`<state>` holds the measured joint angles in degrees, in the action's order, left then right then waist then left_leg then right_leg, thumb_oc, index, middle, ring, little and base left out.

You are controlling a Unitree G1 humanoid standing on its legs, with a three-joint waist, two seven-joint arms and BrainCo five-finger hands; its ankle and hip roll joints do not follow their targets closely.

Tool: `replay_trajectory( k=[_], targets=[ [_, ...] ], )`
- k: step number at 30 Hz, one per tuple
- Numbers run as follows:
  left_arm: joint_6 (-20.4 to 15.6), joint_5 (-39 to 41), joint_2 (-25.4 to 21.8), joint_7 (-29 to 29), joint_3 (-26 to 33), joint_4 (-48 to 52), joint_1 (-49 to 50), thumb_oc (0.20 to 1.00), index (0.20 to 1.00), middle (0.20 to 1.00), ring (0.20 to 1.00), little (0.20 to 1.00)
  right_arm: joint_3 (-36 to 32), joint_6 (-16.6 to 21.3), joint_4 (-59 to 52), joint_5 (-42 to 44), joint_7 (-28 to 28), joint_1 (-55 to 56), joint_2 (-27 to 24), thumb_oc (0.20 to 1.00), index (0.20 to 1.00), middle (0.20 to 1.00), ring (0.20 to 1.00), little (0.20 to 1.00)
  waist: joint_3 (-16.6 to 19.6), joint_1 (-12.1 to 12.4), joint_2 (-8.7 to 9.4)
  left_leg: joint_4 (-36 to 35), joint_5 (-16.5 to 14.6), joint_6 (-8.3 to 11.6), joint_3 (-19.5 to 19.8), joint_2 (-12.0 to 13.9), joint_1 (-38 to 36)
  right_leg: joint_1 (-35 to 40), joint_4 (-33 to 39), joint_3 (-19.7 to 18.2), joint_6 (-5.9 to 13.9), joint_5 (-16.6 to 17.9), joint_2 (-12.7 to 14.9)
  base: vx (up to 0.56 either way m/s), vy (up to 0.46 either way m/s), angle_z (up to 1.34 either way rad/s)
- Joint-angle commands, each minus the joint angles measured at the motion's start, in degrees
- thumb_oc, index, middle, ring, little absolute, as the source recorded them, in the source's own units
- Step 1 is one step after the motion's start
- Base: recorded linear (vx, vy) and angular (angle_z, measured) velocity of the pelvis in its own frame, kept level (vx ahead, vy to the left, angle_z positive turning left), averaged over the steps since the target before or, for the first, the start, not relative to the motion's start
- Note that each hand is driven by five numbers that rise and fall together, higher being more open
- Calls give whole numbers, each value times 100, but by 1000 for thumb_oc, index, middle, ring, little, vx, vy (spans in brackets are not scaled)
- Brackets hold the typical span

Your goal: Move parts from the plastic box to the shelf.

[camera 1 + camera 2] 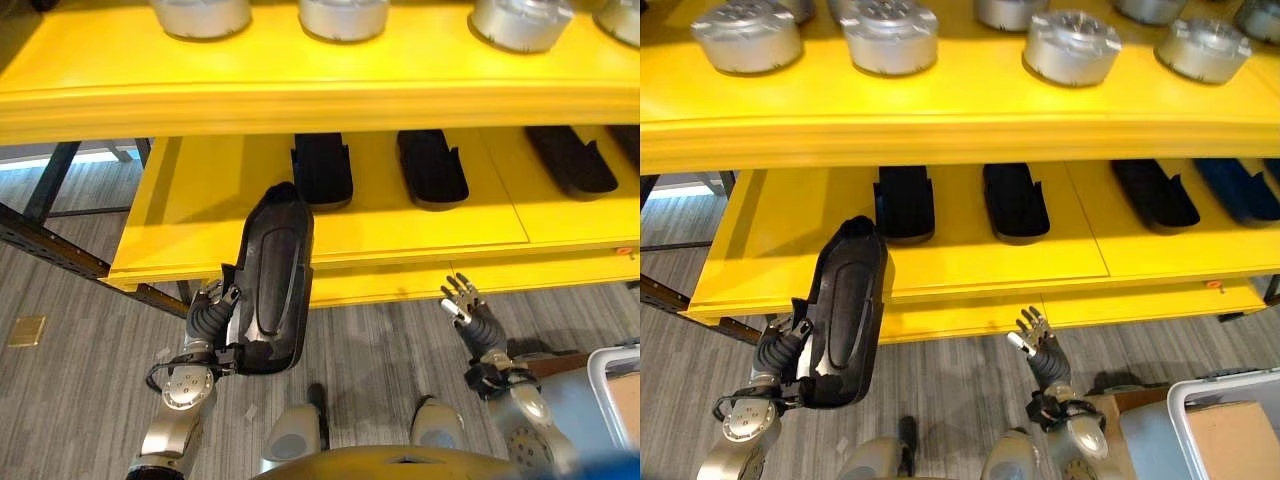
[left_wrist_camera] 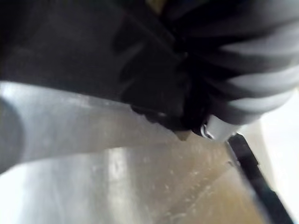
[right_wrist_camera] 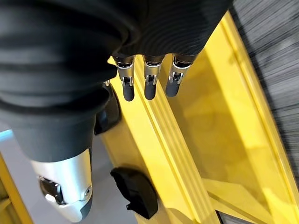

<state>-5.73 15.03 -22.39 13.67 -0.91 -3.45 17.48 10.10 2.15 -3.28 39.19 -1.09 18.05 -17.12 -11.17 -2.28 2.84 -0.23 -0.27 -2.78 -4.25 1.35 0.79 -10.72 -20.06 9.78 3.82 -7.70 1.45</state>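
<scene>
Glossy yellow shelf (image 1: 200,215), left hand (image 1: 207,318) gripping long black moulded part (image 1: 272,285)

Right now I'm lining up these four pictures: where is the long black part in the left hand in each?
Left eye view: black part, centre-left, upright in the left hand, overlapping the lower shelf's front edge.
Right eye view: lower left, same pose.
Left wrist view: dark mass across the top, very close; outline unclear.
Right wrist view: I cannot pick it out.
Shared landmark: the yellow lower shelf.
</scene>
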Motion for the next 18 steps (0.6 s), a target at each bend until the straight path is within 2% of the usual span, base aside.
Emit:
replay_trajectory(
  k=[1, 3, 4, 5, 6, 8, 9, 10, 11, 12, 13, 15, 16, 17, 18],
  targets=[
    [-397, -99, -37, -142, 103, 747, -66, 200, 200, 200, 200, 200, -79, 194, -260, 34, -148, -102, -376, 1000, 1000, 1000, 1000, 1000, -39, -16, -11, -221, -88, 146, 137, -404, -166, 630, 1290, -223, -40, 227, -252, 50, 33, 28],
    [-398, -136, -7, -140, 71, 734, -92, 200, 200, 200, 200, 200, -102, 215, -242, 1, -146, -98, -430, 1000, 1000, 1000, 1000, 1000, -42, -16, -26, -154, -129, 156, 126, -415, -144, 682, 1351, -298, -91, 236, -297, 21, -2, 29],
    [-409, -97, 23, -137, 95, 749, -60, 200, 200, 200, 200, 200, -151, 212, -272, -12, -147, -65, -450, 1000, 1000, 1000, 1000, 1000, -38, 0, -32, -25, -203, 178, 117, -418, -85, 757, 1450, -208, -92, 230, -265, 9, -28, 22],
    [-408, -65, 61, -163, 92, 744, -38, 200, 200, 200, 200, 200, -237, 214, -290, -48, -148, -22, -509, 1000, 1000, 1000, 1000, 1000, -63, 4, -31, 417, -337, 231, 55, -446, 21, 834, 1509, -53, -99, 239, -166, 14, -35, 19],
    [-417, -55, 70, -189, 53, 734, -49, 200, 200, 200, 200, 200, -297, 230, -284, -61, -136, 39, -546, 1000, 1000, 1000, 1000, 1000, -115, -16, -31, 818, -408, 336, 10, -474, 144, 915, 1541, 9, -127, 222, -124, -22, -33, 18],
    [-449, 10, 78, -208, -37, 708, -143, 200, 200, 200, 200, 200, -401, 249, -272, 4, -107, 110, -616, 1000, 1000, 1000, 1000, 1000, -351, -5, -32, 1865, -177, 735, 112, -495, 570, 981, 1458, -6, -254, 147, -100, -105, -9, 50],
    [-468, 18, 98, -184, -50, 694, -172, 200, 200, 200, 200, 200, -403, 259, -265, -2, -94, 88, -655, 1000, 1000, 1000, 1000, 1000, -410, 26, -34, 2131, -70, 836, 240, -504, 660, 968, 1419, 10, -276, 143, -77, -133, 53, 70],
    [-459, 39, 85, -108, 4, 714, -173, 200, 200, 200, 200, 200, -374, 244, -243, 9, -69, 59, -658, 1000, 1000, 1000, 1000, 1000, -427, 21, 37, 2063, -237, 708, 377, -59, 662, 927, 1317, -67, -220, 113, 32, -70, 75, 38],
    [-446, 58, 92, -110, 24, 735, -147, 200, 200, 200, 200, 200, -384, 225, -253, 28, -65, 87, -642, 1000, 1000, 1000, 1000, 1000, -376, -7, 74, 1897, -298, 624, 344, 151, 608, 899, 1318, -60, -196, 113, 95, 20, 97, -5],
    [-423, 56, 91, -87, 54, 782, -89, 200, 200, 200, 200, 200, -403, 209, -269, 44, -50, 124, -649, 1000, 1000, 1000, 1000, 1000, -321, -4, 94, 1601, -286, 593, 379, 505, 465, 917, 1280, -103, -156, 59, 170, 48, 60, -23],
    [-421, 55, 91, -88, 56, 785, -87, 200, 200, 200, 200, 200, -403, 208, -271, 45, -49, 125, -648, 1000, 1000, 1000, 1000, 1000, -312, -5, 101, 1568, -257, 592, 375, 498, 463, 908, 1287, -104, -156, 72, 177, 79, 97, -15],
    [-399, 94, 89, -18, 94, 850, -32, 200, 200, 200, 200, 200, -446, 204, -280, 81, -5, 175, -660, 1000, 1000, 1000, 1000, 1000, -213, -28, 49, 735, 240, 654, 612, 1208, 303, 770, 1081, -183, -103, -91, 259, 62, 250, -2],
    [-362, 67, 82, 80, 114, 850, -105, 200, 200, 200, 200, 200, -427, 227, -236, 110, 99, 78, -655, 1000, 1000, 1000, 1000, 1000, -202, -57, -102, 172, 895, 775, 933, 1770, 279, 531, 626, -340, -37, -270, 370, 54, 433, -15],
    [-357, 68, 90, 83, 103, 830, -144, 200, 200, 200, 200, 200, -472, 241, -238, 95, 122, 79, -672, 1000, 1000, 1000, 1000, 1000, -203, -127, -194, -73, 1101, 900, 698, 1867, 209, 451, 392, -298, 6, -354, 433, 56, 487, -10],
    [-369, 82, 107, 45, 93, 825, -186, 200, 200, 200, 200, 200, -508, 254, -239, 84, 102, 104, -665, 1000, 1000, 1000, 1000, 1000, -161, -193, -293, -348, 967, 991, 453, 1895, 16, 341, 211, -235, 71, -404, 517, 35, 236, -6]
  ],
)
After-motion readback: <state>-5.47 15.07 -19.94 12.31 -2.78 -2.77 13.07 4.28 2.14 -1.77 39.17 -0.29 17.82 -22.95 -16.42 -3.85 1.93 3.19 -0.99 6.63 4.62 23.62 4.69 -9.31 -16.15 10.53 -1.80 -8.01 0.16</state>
